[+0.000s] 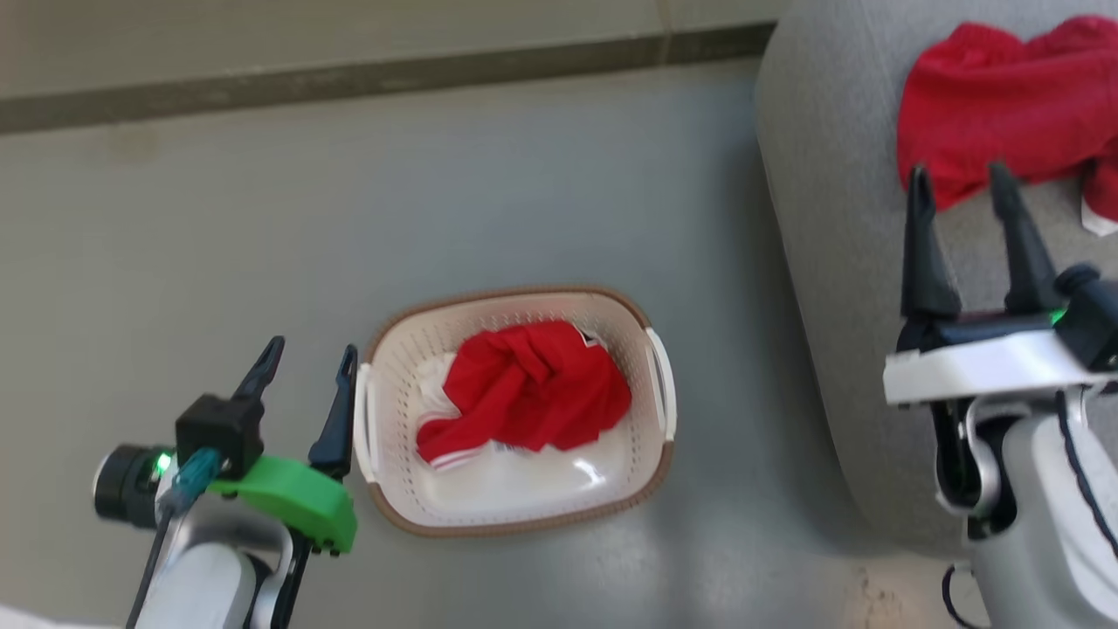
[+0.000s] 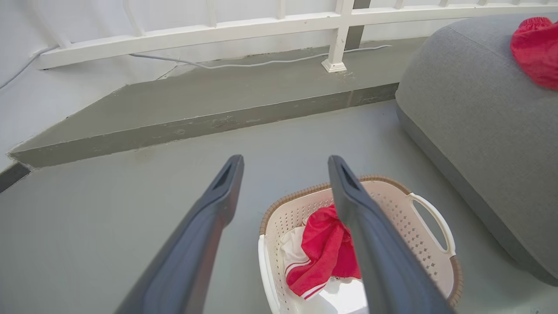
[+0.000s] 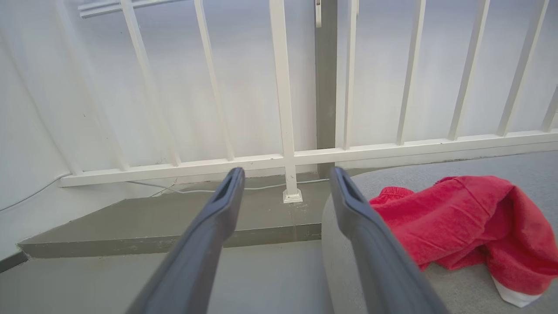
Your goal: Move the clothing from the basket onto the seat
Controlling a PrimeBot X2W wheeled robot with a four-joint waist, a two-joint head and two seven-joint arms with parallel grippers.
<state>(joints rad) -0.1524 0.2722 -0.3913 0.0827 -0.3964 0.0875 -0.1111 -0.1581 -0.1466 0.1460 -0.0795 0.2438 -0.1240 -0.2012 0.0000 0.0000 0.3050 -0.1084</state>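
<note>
Crumpled red garment [image 1: 533, 389], white-trimmed, lies in the basket [image 1: 515, 293] on the floor [image 1: 218, 218]; second garment [image 1: 1004, 96] on the seat [image 1: 821, 218]; left hand [image 1: 306, 371], right hand [image 1: 959, 188] spread, empty

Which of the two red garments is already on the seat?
The red garment spread on the grey seat, just beyond the right end effector; the other garment lies bunched in the basket.

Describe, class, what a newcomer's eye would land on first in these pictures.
The crumpled red fabric garment in the oval cream plastic basket on the grey floor stands out first. A second red garment lies on the big rounded grey upholstered seat to the right, beyond the open right gripper.
</note>
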